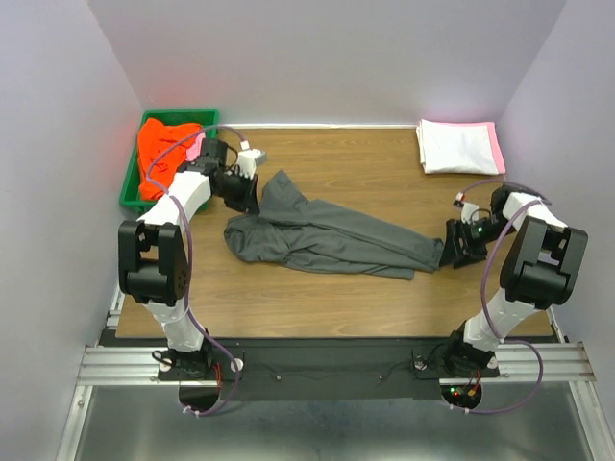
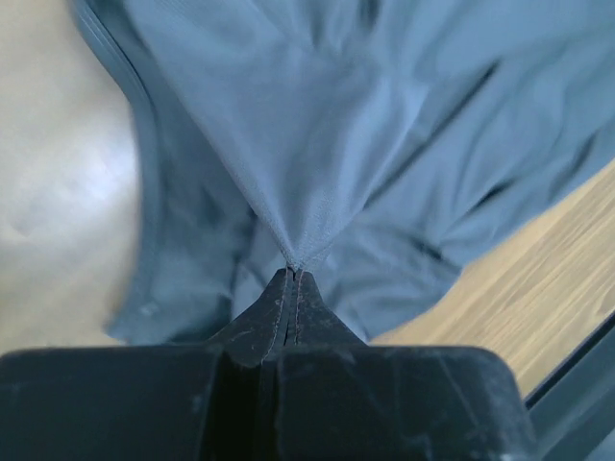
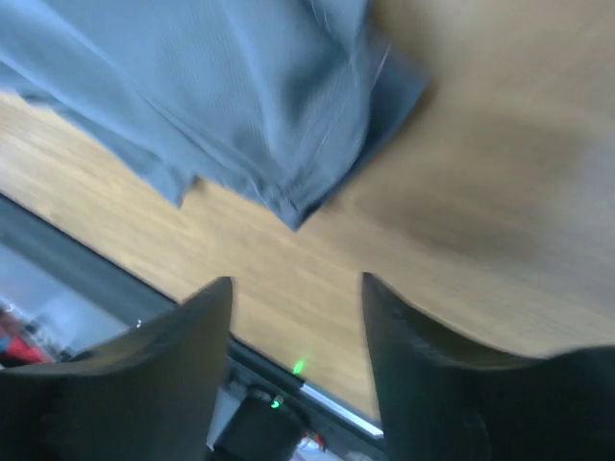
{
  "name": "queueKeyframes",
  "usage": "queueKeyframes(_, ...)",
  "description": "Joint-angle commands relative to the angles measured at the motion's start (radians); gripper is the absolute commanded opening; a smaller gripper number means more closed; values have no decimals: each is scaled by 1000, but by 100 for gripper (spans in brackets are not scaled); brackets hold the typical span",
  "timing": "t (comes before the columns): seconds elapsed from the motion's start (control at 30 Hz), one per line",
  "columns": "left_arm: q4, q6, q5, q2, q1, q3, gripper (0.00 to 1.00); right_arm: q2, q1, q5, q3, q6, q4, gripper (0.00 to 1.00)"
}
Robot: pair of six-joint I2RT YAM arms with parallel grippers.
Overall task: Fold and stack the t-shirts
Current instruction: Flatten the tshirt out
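A dark charcoal grey t-shirt (image 1: 327,235) lies crumpled and stretched across the middle of the table. My left gripper (image 1: 252,197) is at its far left end, shut on a pinch of the cloth. In the left wrist view the grey t-shirt (image 2: 365,125) rises in a taut peak into the closed left gripper (image 2: 292,274). My right gripper (image 1: 452,252) sits at the shirt's right end, open. In the right wrist view the right gripper (image 3: 296,283) has only bare wood between its fingers, and a corner of the grey t-shirt (image 3: 221,96) lies just beyond the tips. An orange-red t-shirt (image 1: 163,149) fills the bin.
The green bin (image 1: 130,197) stands at the back left, close behind the left arm. A folded white t-shirt (image 1: 452,146) lies on a pink one (image 1: 497,144) at the back right corner. The table's near edge (image 3: 115,274) runs some way from the right gripper.
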Motion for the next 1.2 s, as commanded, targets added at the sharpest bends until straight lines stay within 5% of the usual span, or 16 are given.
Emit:
queueKeyframes(0.0, 5, 63, -24, -62, -2, -75, 0, -37, -3, 36, -15, -38, -31, 65)
queueKeyframes(0.17, 14, 53, -20, -50, -2, -51, 0, 8, -6, -50, 65, 75, -29, 63)
queueKeyframes(0.43, 25, 42, -15, -40, -2, -31, 0, 68, -5, -70, 87, 172, 1, 44)
queueKeyframes(1.17, 43, 11, 2, -24, -2, -8, 0, 93, -5, -57, -22, 261, 144, 38)
